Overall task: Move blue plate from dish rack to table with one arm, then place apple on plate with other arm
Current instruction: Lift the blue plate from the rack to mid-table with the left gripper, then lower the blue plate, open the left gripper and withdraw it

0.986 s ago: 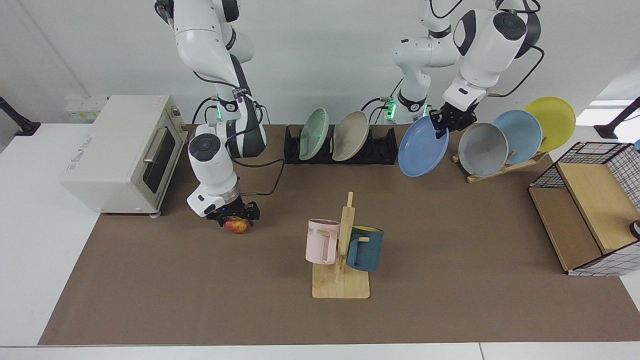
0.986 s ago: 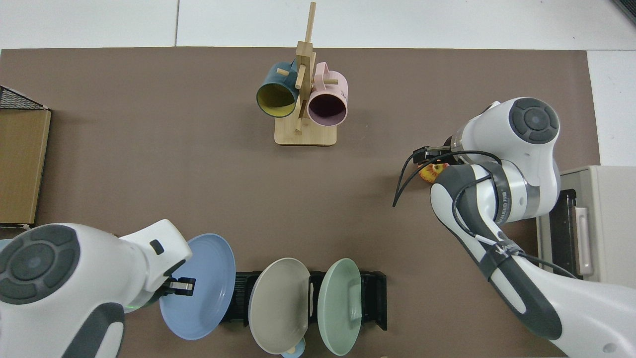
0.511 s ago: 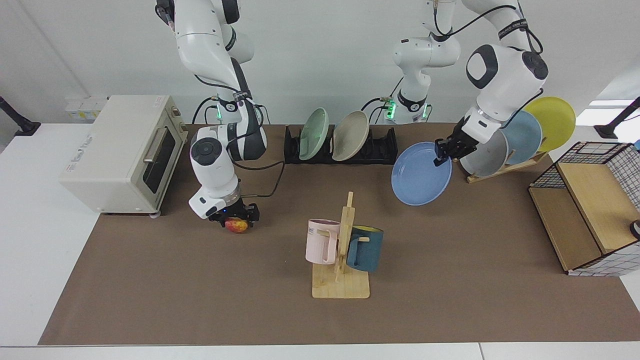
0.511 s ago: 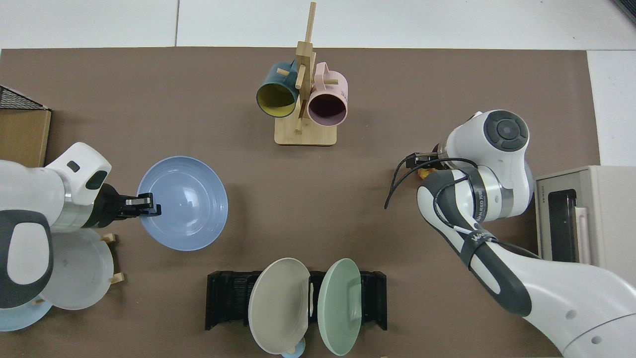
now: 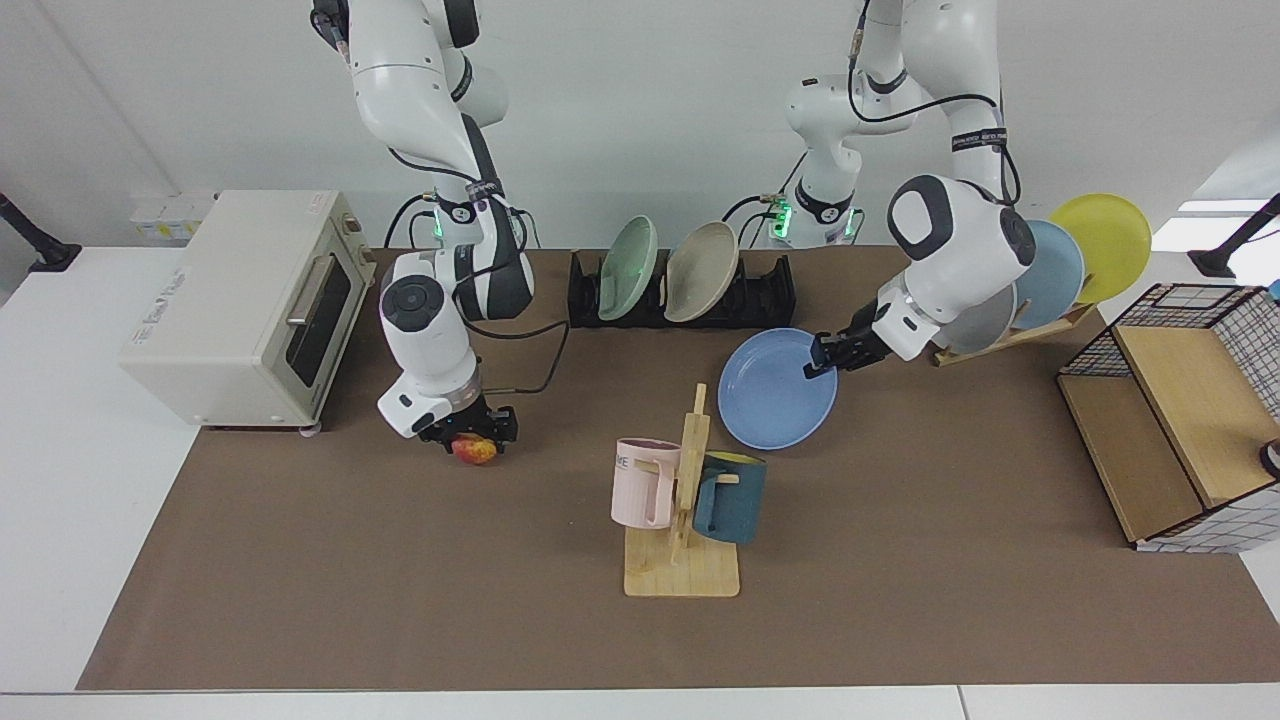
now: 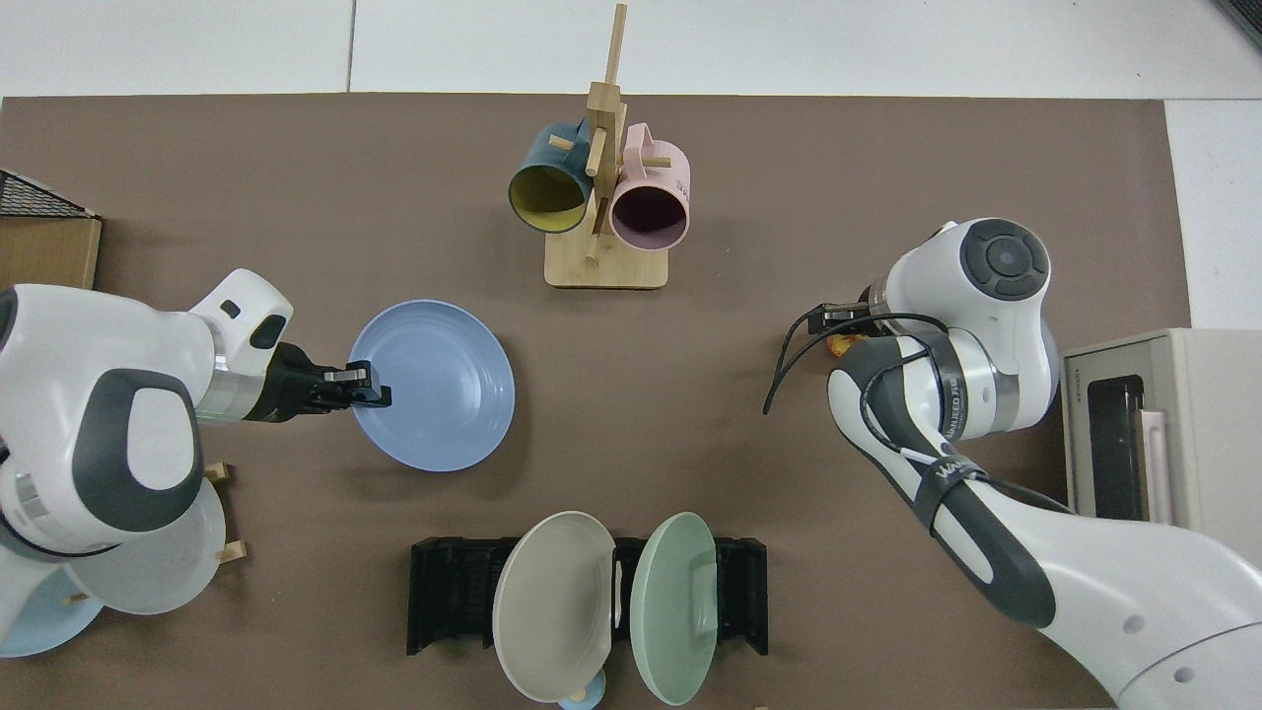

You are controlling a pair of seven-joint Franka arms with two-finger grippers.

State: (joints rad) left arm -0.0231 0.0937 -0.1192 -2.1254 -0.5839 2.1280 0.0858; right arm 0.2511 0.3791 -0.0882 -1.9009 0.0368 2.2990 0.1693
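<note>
Left gripper (image 5: 820, 360) (image 6: 370, 384) is clamping the plate's (image 5: 775, 395) (image 6: 439, 385) rim at its 9 o'clock in the top view, holding it nearly flat above the mat (image 5: 900, 560), between rack (image 5: 765, 295) (image 6: 449, 587) and mug stand (image 5: 682, 575); right gripper (image 5: 470, 437) is closing its fingers around the apple (image 5: 475, 451) (image 6: 843, 344) near the toaster oven (image 5: 240, 305).

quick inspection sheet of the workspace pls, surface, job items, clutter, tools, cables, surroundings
surface: brown mat on white table.
job's things: blue plate out of dish rack, beside mug stand; apple on mat.
clutter: two plates in rack, three on wooden stand, two mugs.
grippers: left tool shut on plate rim; right tool around apple.
cables: black cable trails from right arm.
surroundings: toaster oven, wire shelf.
</note>
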